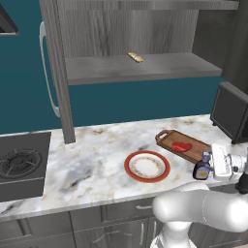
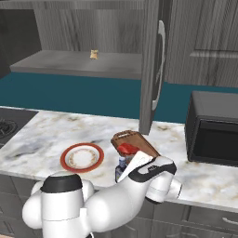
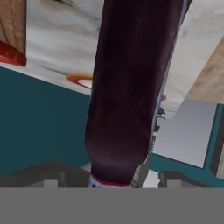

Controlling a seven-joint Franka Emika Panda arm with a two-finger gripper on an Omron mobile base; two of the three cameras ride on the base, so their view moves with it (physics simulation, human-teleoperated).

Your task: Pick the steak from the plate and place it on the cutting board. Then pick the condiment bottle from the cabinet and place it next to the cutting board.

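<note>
Condiment bottle (image 1: 202, 169), small and dark brown with a bluish-white cap and a white-and-yellow label, stands upright on the counter at the lower right of the left base view, just beside the near edge of the cutting board.

By size: the tall grey wood-grain cabinet (image 1: 62, 72) fills the top of that view, its open shelf holding a small yellowish-tan oblong item (image 1: 135, 57). Below it the white marble counter (image 1: 92, 155) crosses the middle. A black microwave (image 2: 214, 128) sits at the right of the right base view. The rectangular brown wooden cutting board (image 1: 193, 145) carries the flat red steak (image 1: 181, 147). The round red-rimmed plate (image 1: 147, 166) lies at lower centre.

The gripper (image 1: 213, 164) is at the bottle's side; in the hand view the dark bottle body runs between the fingertips, but I cannot tell whether they press on it.
</note>
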